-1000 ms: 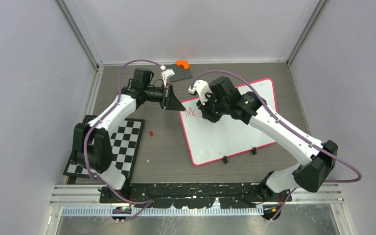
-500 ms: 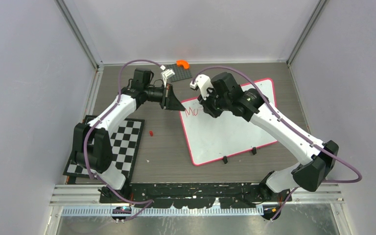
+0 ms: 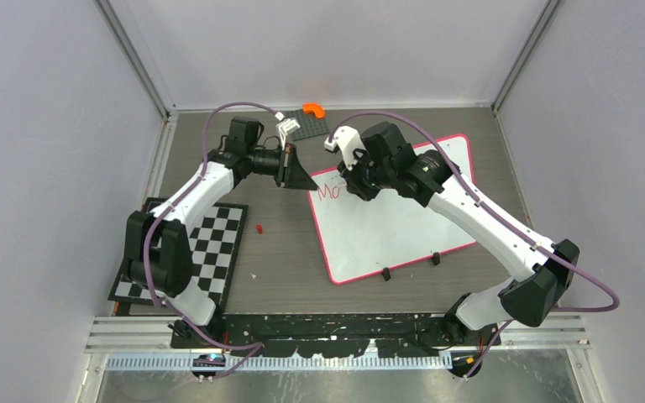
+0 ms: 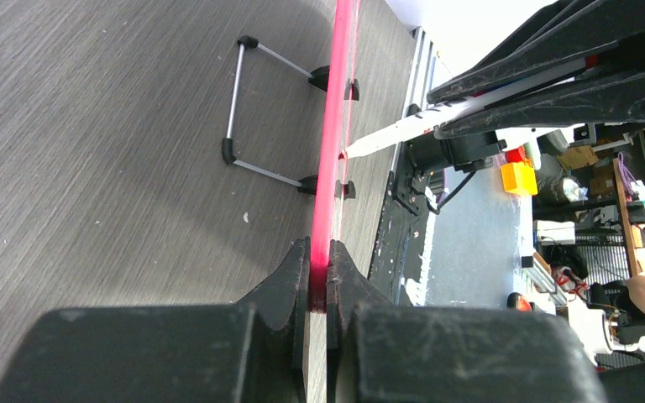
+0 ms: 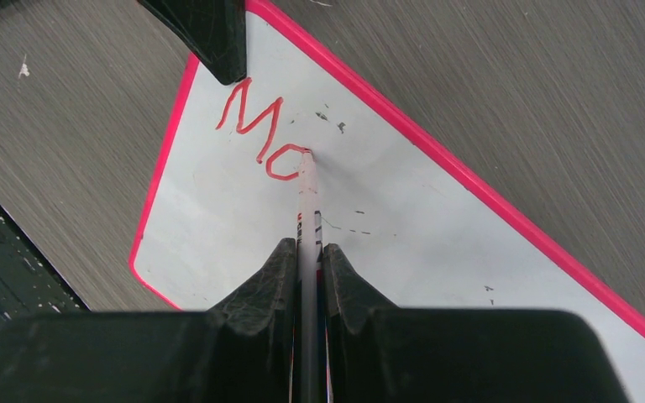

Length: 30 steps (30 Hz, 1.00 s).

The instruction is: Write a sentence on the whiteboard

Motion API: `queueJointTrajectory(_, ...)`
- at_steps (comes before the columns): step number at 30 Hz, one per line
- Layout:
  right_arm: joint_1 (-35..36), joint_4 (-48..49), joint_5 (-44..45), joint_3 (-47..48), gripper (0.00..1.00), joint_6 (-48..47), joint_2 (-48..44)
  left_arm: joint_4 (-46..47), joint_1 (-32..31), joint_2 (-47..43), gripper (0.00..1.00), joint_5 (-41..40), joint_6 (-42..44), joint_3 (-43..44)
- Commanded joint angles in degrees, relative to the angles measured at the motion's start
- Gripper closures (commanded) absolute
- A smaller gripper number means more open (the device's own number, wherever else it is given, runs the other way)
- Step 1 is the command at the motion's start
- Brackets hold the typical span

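Whiteboard (image 3: 403, 227): propped up at a slant on the counter (image 3: 285, 252), right of centre and turned at an angle, with a pink rim all round.
Clips (image 3: 385, 274): two small black ones on the board's near edge.
Sentence (image 5: 260, 134): reads only "Mo" in red, at the board's far-left corner. The rest of the surface is white but for a few small dark specks.
Left tool (image 4: 319, 252): pinched narrow on the board's pink rim near the far-left corner, one finger on each side of the edge.
Right tool (image 5: 306, 248): closed on a marker (image 5: 306, 189), which runs out between the fingers toward the board.
Marker tip: touching the board at the upper right of the "o".
Arms: both reach inward over the counter, and the two tools are near each other at that corner.
Mat (image 3: 206, 248): black-and-white checkers at the counter's near left, partly under the left arm.
Grey plate (image 3: 306, 128): at the far edge, beyond the left tool.
Orange piece (image 3: 313, 109): curved, at the plate's far side.
Red bit (image 3: 259, 227): small, on bare counter between mat and board.
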Motion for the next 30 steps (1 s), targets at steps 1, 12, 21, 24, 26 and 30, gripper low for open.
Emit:
queueJointTrajectory(1, -0.51, 0.91, 1.48, 0.25, 1.00, 0.55, -3.95, -1.77, -0.79, -0.49, 1.00, -0.64, 0.87, 0.70)
queueJointTrajectory(12, -0.47, 1.26, 2.73, -1.07, 1.00, -0.41, -1.80, -1.85, -0.82, -0.37, 1.00, -0.95, 0.93, 0.85)
queueJointTrajectory(21, -0.60, 1.11, 3.62, -5.26, 1.00, -0.27, -4.41, -1.95, -0.86, 0.06, 1.00, -0.77, 0.86, 1.04)
queueJointTrajectory(24, -0.56, 0.69, 3.62, -6.13, 1.00, 0.09, -5.10, -1.98, -0.90, -0.02, 1.00, -0.77, 0.86, 0.94)
queueJointTrajectory(26, -0.60, 0.70, 3.53, -6.34, 1.00, 0.20, -5.31, -1.96, -0.92, -0.19, 1.00, -0.71, 0.86, 0.86)
queueJointTrajectory(30, -0.54, 0.89, 3.62, -5.29, 1.00, -0.05, -4.61, -1.93, -0.90, -0.21, 1.00, -0.84, 0.86, 0.77)
